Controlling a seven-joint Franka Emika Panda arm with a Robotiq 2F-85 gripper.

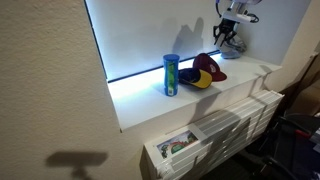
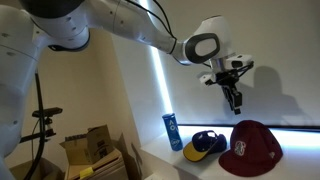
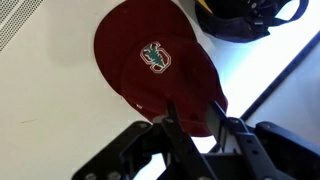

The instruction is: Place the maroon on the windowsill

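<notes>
The maroon [image 2: 251, 148] is a dark-red cap lying flat on the white windowsill [image 2: 200, 170], with a small emblem on its front. In the wrist view the maroon [image 3: 155, 62] fills the middle, resting on the windowsill [image 3: 50, 95]. My gripper [image 2: 236, 101] hangs a short way straight above the cap, apart from it. In the wrist view my gripper [image 3: 194, 110] has its two fingers partly spread, and nothing sits between them. In an exterior view the maroon [image 1: 213, 67] shows behind another cap, below the gripper [image 1: 230, 38].
A blue-green can [image 1: 171, 75] stands upright on the windowsill [image 1: 235, 88]. A blue-and-yellow cap [image 2: 206, 145] lies between the can [image 2: 172, 132] and the maroon. A white ribbed radiator [image 1: 235, 122] sits under the sill. Cardboard boxes [image 2: 92, 150] stand on the floor.
</notes>
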